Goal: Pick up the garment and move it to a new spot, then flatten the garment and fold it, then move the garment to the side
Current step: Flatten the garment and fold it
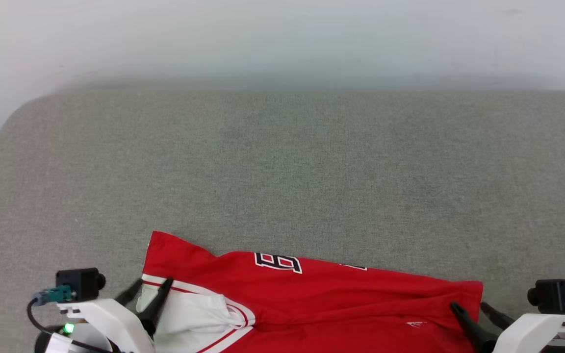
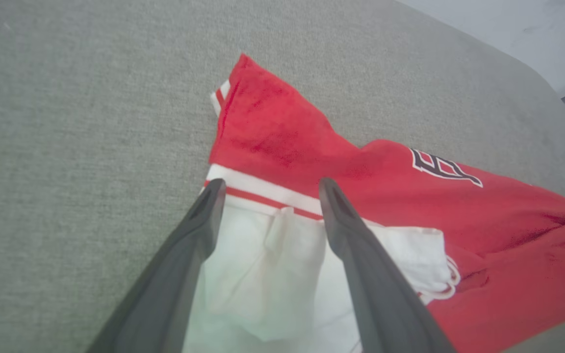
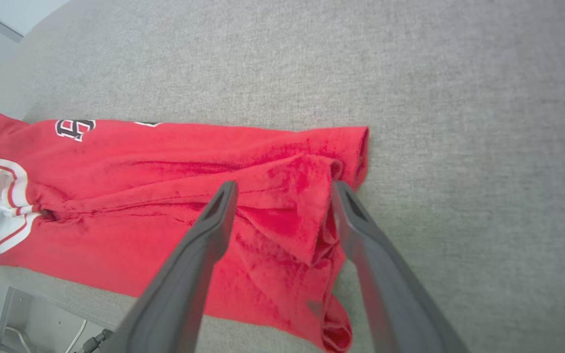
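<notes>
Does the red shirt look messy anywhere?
Yes. The shirt is rumpled at the table's near edge: its number is half folded under, the white sleeve is bunched, and the right end is wrinkled in folds.

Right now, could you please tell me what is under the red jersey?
The garment rests on the grey cloth-covered surface, which shows beyond its edges. Its layers are folded over each other, so anything between or beneath them is covered and cannot be seen.

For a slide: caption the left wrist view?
Open left gripper at the white sleeve of the red jersey on a grey surface.
</notes>
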Motion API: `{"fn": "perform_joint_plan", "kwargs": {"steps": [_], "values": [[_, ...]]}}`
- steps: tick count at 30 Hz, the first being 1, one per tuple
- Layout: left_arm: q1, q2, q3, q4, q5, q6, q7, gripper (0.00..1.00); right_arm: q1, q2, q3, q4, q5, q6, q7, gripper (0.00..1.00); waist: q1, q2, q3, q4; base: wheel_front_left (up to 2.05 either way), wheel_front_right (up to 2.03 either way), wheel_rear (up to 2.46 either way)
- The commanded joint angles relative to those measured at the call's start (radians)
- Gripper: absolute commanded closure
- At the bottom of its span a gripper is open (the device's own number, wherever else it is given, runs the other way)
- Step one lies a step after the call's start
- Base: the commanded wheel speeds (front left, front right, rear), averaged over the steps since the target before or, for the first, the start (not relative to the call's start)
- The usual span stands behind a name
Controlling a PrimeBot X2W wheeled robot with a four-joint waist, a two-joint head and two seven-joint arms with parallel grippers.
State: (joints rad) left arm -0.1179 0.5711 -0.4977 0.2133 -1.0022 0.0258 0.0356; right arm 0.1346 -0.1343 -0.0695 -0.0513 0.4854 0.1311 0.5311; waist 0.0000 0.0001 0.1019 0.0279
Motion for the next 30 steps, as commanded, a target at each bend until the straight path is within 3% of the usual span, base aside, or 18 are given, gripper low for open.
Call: {"fn": "perform_joint_plan", "kwargs": {"steps": [1,12,18,30], "values": [[-0.012,0.008,0.007,-0.008,0.02,0.01,-0.023,0.0,0.018,-0.003,-0.001,-0.019,-0.01,-0.001,0.004,0.0,0.0,-0.0001,-0.013,-0.003,0.0,0.0,0.0],[-0.037,-0.026,0.04,-0.108,0.21,0.121,-0.267,0.0,-0.003,-0.063,-0.083,-0.082,-0.032,-0.001,0.135,0.0,0.0,-0.0001,-0.024,-0.005,0.0,0.0,0.0],[-0.029,-0.08,0.101,-0.184,0.314,0.152,-0.301,0.0,-0.01,-0.071,-0.069,-0.062,-0.033,-0.001,0.178,0.0,0.0,-0.0001,-0.007,0.021,0.0,0.0,0.0],[0.045,-0.166,0.214,-0.283,0.474,0.106,-0.302,0.0,-0.048,-0.062,-0.022,0.057,-0.011,-0.001,0.173,0.0,0.0,-0.0001,0.04,0.065,0.0,0.0,0.0]]}}
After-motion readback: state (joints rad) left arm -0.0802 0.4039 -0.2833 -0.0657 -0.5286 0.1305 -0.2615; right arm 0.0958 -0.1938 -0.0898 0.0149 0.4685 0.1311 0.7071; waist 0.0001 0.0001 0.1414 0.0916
